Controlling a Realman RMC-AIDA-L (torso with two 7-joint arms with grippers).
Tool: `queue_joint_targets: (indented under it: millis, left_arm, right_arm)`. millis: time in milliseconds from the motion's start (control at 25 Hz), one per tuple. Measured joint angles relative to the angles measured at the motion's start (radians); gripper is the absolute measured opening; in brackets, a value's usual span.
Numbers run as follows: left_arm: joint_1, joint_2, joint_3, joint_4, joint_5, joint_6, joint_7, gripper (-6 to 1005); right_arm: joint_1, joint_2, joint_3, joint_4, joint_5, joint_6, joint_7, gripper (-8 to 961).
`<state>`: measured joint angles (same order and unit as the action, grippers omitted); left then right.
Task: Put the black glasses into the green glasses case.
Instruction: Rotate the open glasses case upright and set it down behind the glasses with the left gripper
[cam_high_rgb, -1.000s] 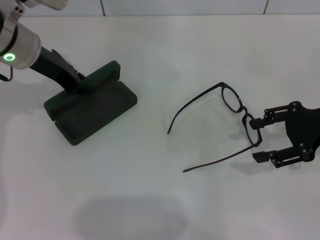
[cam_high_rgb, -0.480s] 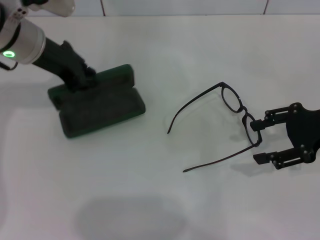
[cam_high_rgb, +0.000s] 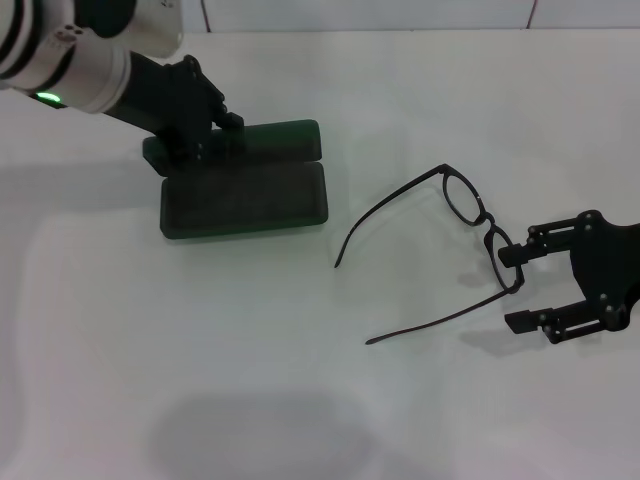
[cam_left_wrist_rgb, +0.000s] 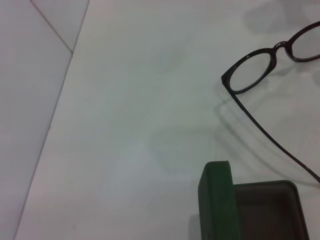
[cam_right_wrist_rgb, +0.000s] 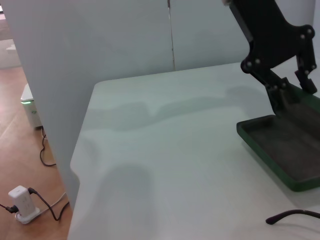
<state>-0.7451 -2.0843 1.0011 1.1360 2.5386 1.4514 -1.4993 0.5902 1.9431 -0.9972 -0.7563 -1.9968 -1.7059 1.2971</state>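
The left gripper (cam_high_rgb: 205, 135) clamps the open green glasses case (cam_high_rgb: 245, 190); the wide-open right gripper (cam_high_rgb: 517, 287) must next close on the black glasses (cam_high_rgb: 470, 215).

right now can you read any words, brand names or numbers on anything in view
No readable text shows in any view.
Dark green hard clamshell glasses case: no lettering visible on its open halves.
Thin black-framed glasses: no marking legible.
White tabletop: blank.
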Motion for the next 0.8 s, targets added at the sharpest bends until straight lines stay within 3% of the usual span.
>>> queue_joint_targets:
  millis: [280, 800]
  left_arm:
    - [-0.005, -0.002, 0.065, -0.062, -0.001, -0.061, -0.004, 203]
    - [0.007, -0.006, 0.092, -0.069, -0.008, -0.071, -0.037, 238]
  right_arm:
    - [0.000, 0.002, -0.001, 0.002, -0.001, 0.000, 0.001, 723]
    - [-0.001, 0.002, -0.012, 0.002, -0.002, -0.002, 0.002, 722]
